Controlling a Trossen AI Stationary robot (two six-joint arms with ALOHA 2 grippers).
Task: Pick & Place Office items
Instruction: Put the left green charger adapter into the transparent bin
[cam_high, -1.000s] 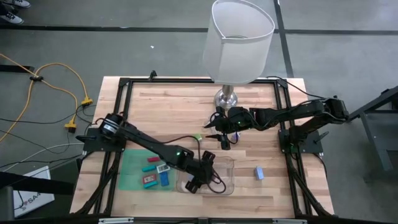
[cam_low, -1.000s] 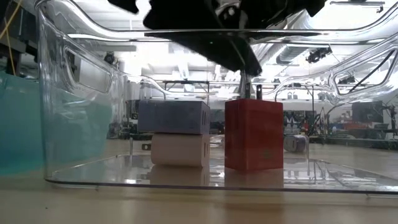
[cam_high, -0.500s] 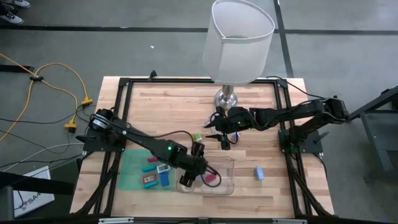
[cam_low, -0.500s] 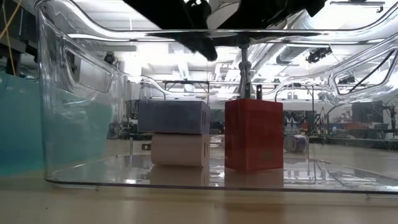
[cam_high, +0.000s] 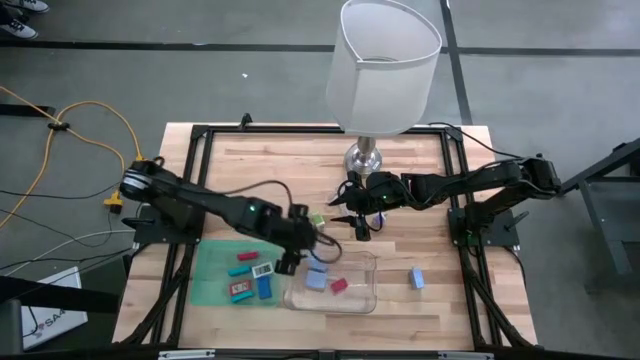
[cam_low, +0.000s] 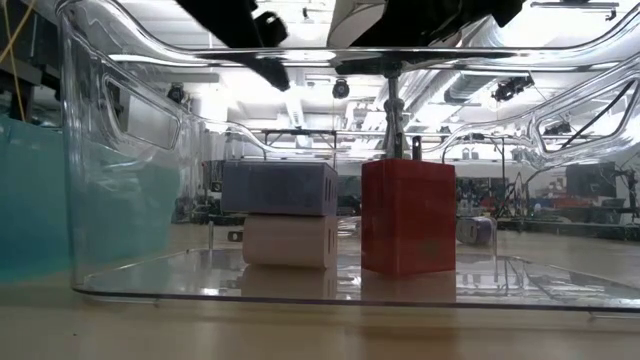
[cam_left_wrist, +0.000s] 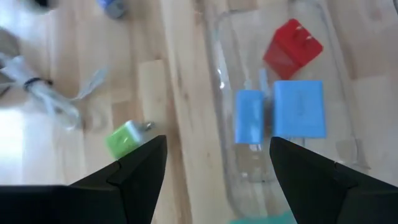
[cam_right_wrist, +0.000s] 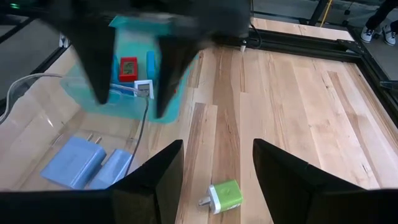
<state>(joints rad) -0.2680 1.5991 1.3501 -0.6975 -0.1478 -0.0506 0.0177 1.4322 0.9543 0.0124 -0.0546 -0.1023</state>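
Note:
My left gripper (cam_high: 292, 255) is open and empty above the left rim of the clear tray (cam_high: 362, 300), beside the green mat (cam_high: 210, 285); its wrist view shows the fingers apart (cam_left_wrist: 217, 186). In the tray lie two blue pieces (cam_left_wrist: 250, 116) and a red one (cam_left_wrist: 292, 50); in the low view one block (cam_low: 280, 188) rests on a white one (cam_low: 290, 240). My right gripper (cam_high: 358, 225) is open and empty near the lamp base. A green piece (cam_right_wrist: 225, 194) lies on the wood ahead of it.
The big white-shaded lamp (cam_high: 385, 60) stands at the table's far middle on its silver base (cam_high: 365, 158). The green mat holds several teal, red, blue and white pieces (cam_high: 245, 275). A lone blue piece (cam_high: 416, 277) lies right of the tray. A cable (cam_left_wrist: 50, 99) lies on the wood.
My left gripper has drawn back from over the tray toward the table's left and far edges, uncovering the blue and red pieces in the tray. The pieces in the tray have stayed where they were.

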